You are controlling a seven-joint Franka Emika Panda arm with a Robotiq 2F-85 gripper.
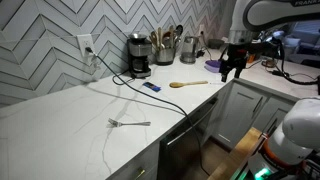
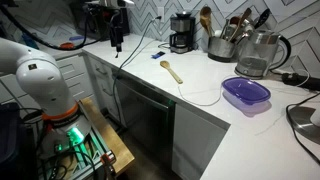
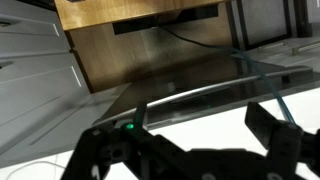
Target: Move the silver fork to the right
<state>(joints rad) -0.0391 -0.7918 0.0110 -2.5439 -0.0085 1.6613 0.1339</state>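
The small, thin, shiny metal silver fork is seen lying flat near the white bench's front edge, well apart from the black pincer, jaws spread. Probably light, stiff and slippery, so it's best pinched mid-handle.

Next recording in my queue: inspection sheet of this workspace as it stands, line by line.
Surface: white countertop, herringbone tile wall behind.
Job's things: silver fork lying flat near the front edge, untouched.
Clutter: wooden spoon, blue flat object, coffee maker, utensil jar, kettle, purple container.
Grippers: pincer open, empty, hanging above the counter's front edge, well away from the fork.
Cables: dark cable from the wall outlet trailing across the counter.
Surroundings: cabinets below the counter; dishwasher and wooden robot stand also seen.
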